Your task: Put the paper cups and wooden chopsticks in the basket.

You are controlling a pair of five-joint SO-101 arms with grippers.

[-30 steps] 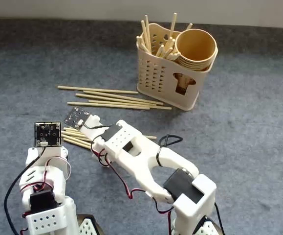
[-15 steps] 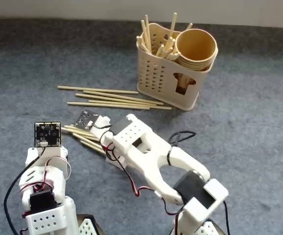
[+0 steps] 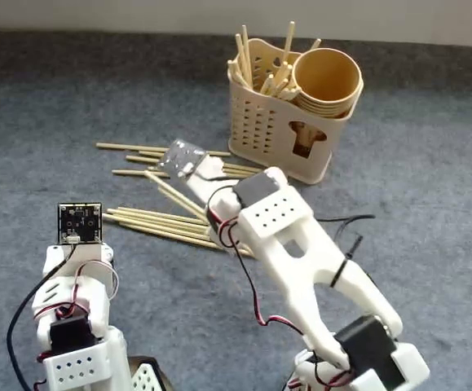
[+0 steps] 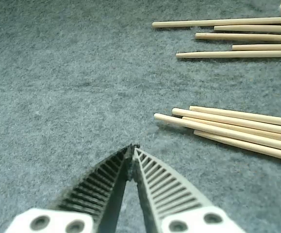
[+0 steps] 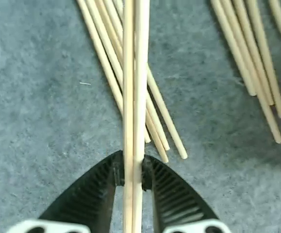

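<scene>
Chopsticks (image 5: 133,97) (a pair) run lengthwise between the right gripper (image 5: 133,162)'s clamped jaws. The basket (image 3: 260,130) stands near, off to their side. Left gripper (image 4: 132,151) rests pinched together, empty.

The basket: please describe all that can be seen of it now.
The basket looks like cream plastic, with rows of small slots in its walls and a shaped cut-out in the near wall. It stands upright on the grey carpet at the table's far side. Stacked paper cups and several wooden chopsticks stand inside it.
</scene>
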